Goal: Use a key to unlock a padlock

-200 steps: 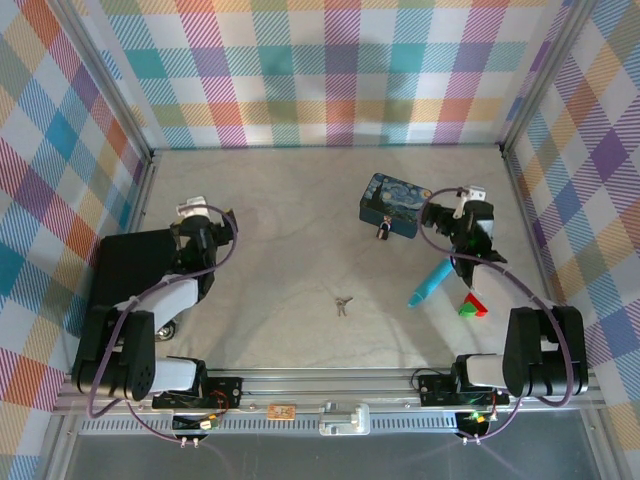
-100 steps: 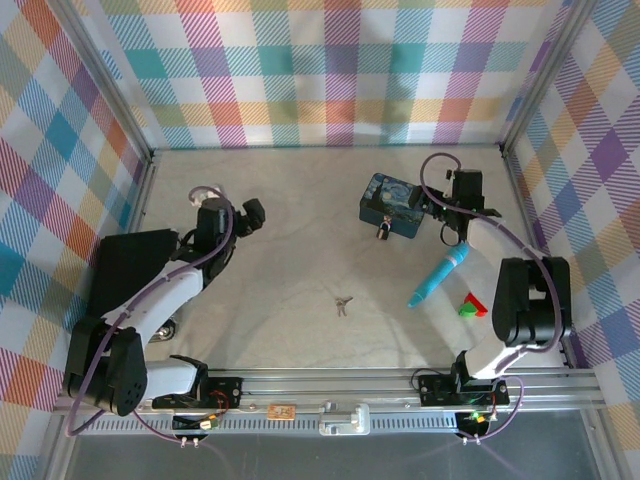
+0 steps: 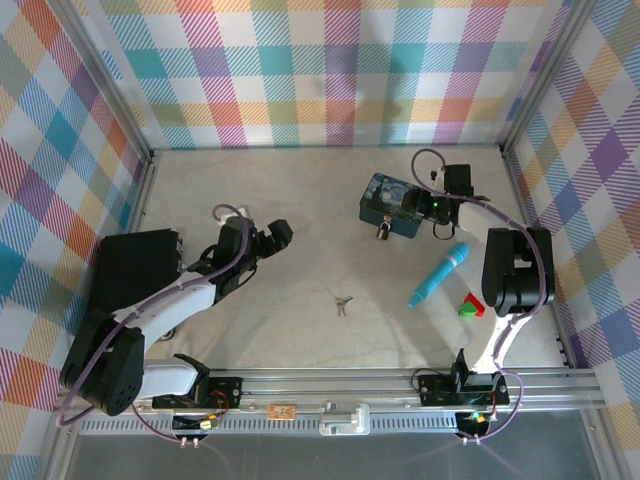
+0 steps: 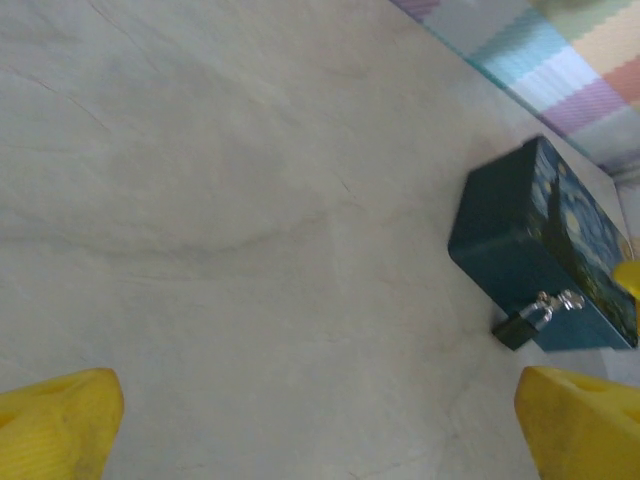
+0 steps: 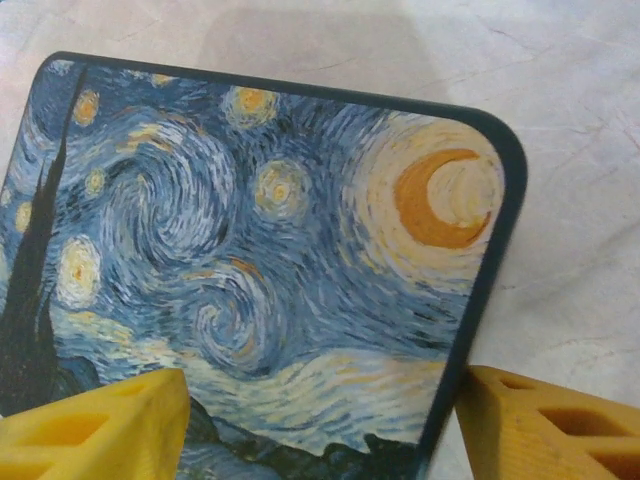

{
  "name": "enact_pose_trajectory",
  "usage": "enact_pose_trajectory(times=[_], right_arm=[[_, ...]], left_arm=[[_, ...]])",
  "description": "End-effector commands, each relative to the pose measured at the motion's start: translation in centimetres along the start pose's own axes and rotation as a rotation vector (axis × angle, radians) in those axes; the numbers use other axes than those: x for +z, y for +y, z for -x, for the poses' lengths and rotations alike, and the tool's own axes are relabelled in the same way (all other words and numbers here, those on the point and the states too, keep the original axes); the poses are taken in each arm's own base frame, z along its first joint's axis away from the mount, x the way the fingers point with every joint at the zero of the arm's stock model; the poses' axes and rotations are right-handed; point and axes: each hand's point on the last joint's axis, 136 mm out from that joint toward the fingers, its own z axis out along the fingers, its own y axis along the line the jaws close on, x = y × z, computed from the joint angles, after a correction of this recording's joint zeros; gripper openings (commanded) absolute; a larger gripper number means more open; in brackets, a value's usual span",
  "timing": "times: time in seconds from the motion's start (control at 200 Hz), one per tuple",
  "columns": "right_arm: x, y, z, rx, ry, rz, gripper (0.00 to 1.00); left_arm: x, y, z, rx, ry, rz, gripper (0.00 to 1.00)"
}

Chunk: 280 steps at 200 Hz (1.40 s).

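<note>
The tiny dark padlock (image 3: 383, 231) hangs by its silvery shackle on the near side of the blue painted tin (image 3: 390, 205); the left wrist view shows the padlock (image 4: 530, 318) against the tin (image 4: 545, 250). The small silvery key (image 3: 343, 305) lies alone on the table's middle front. My left gripper (image 3: 278, 238) is open over bare table, far left of the tin, with nothing between its yellow fingertips (image 4: 55, 420). My right gripper (image 3: 420, 205) hovers over the tin's right end; one finger (image 5: 550, 425) sits beside the tin's edge and the other over the lid (image 5: 260, 230). Its jaws stand apart.
A turquoise stick (image 3: 437, 275) and a red-green block (image 3: 468, 307) lie at the front right, beside the right arm. A black box (image 3: 135, 265) sits at the left by the left arm. Plaid walls close in the table on three sides.
The left arm has swung out to the right towards the table's middle. The right arm has stretched back over the tin, and its jaws have narrowed.
</note>
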Motion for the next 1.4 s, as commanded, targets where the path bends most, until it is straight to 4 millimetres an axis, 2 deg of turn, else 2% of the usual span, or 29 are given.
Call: enact_pose_trajectory(times=[0.0,0.145,0.295,0.425,0.53,0.64,0.735,0.81,0.875,0.92,1.09,1.235,1.395], right_arm=[[0.7,3.4,-0.9,-0.106,0.053,0.062,0.67],[2.3,6.5,-2.7,-0.164,0.117,0.086,0.62],[4.3,10.7,-4.0,-0.24,0.146,0.118,0.6],[6.2,14.0,-4.5,-0.311,0.189,0.137,0.6],[6.7,16.7,-4.2,-0.352,0.183,0.149,0.6],[5.4,18.5,-2.5,-0.367,0.14,0.13,0.66],[2.6,19.6,-1.0,-0.386,0.107,0.135,0.71],[0.1,20.0,-1.2,-0.408,0.111,0.145,0.75],[-1.5,19.9,-2.5,-0.423,0.141,0.138,0.75],[-2.4,19.6,-4.2,-0.432,0.174,0.135,0.76],[-4.7,18.4,-12.3,-0.457,0.308,0.111,0.75],[-5.7,18.4,-18.9,-0.475,0.424,0.088,0.71],[-5.8,18.0,-23.6,-0.481,0.502,-0.017,0.63]], left_arm=[[0.1,-2.4,1.6,-0.023,-0.056,-0.055,1.0],[-0.5,-1.7,2.1,-0.064,-0.099,-0.033,1.0],[-1.5,-1.0,2.1,-0.072,-0.116,-0.015,1.0],[-2.7,-0.7,2.0,-0.068,-0.119,-0.015,1.0],[-3.4,-0.6,1.8,-0.067,-0.112,-0.023,1.0],[-3.9,-0.6,1.5,-0.063,-0.1,-0.028,1.0],[-4.1,-0.7,1.3,-0.062,-0.095,-0.041,1.0],[-4.2,-0.6,1.2,-0.067,-0.101,-0.046,1.0],[-4.2,-0.5,1.2,-0.078,-0.109,-0.045,1.0],[-4.2,-0.2,1.2,-0.09,-0.117,-0.04,1.0],[-4.4,0.9,1.4,-0.131,-0.153,-0.008,1.0],[-4.4,1.8,1.3,-0.159,-0.171,0.02,1.0],[-4.6,2.5,1.0,-0.157,-0.163,0.059,1.0]])
